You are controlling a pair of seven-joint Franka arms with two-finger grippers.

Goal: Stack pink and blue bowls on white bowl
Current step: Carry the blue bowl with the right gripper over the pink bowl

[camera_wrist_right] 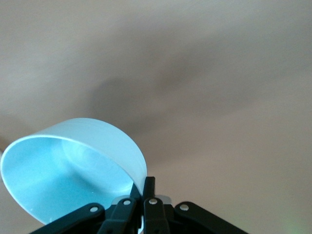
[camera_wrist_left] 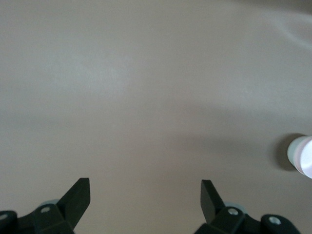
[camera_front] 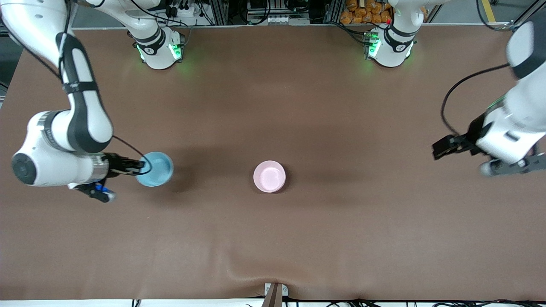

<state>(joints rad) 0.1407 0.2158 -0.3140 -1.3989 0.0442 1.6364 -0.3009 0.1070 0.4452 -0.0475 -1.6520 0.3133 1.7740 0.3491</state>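
Right gripper pinches blue bowl rim; left gripper, seen wide open, draws back.

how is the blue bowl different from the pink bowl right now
The blue bowl is sky blue; the pink bowl is pale pink. The blue bowl is pinched at its rim by the right gripper, toward the right arm's end; the pink bowl sits untouched mid-table. Both are small, round, plain and about equal in size.
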